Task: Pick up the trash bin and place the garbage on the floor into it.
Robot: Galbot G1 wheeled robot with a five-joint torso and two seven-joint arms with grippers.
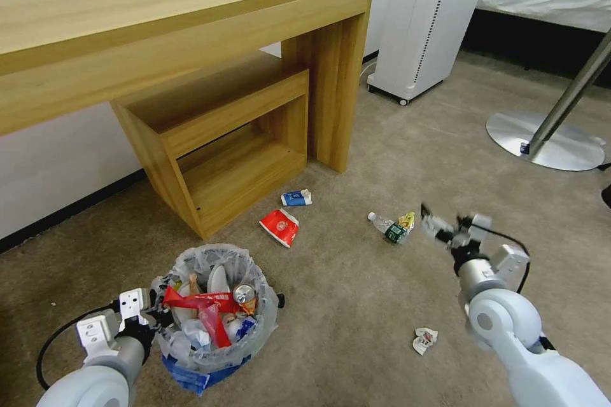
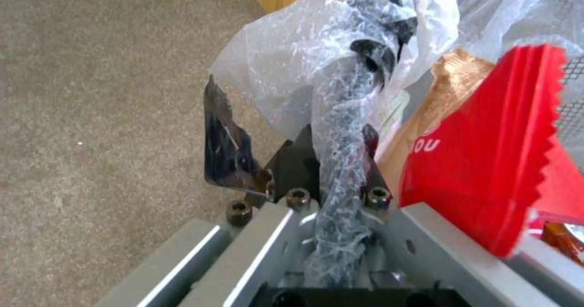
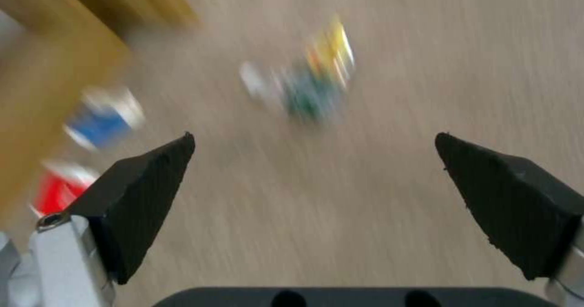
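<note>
From where I stand, the collecting is partly done: the trash bin [image 1: 215,311] already holds a red wrapper [image 1: 207,305], a can [image 1: 244,294] and other litter, and the left gripper [image 2: 341,161] has its jaws pinched on the bin's bag-wrapped rim. The right gripper [image 1: 439,224] hangs with jaws spread wide, the clear bottle [image 1: 389,226] lying on the floor [image 1: 356,305] just ahead of them, well apart from the bin. I'd say the crumpled tissue nearer me is next; the jaws need to drop and straddle it. A red cup [image 1: 280,227] and a blue-white carton [image 1: 296,198] also lie around the bin.
</note>
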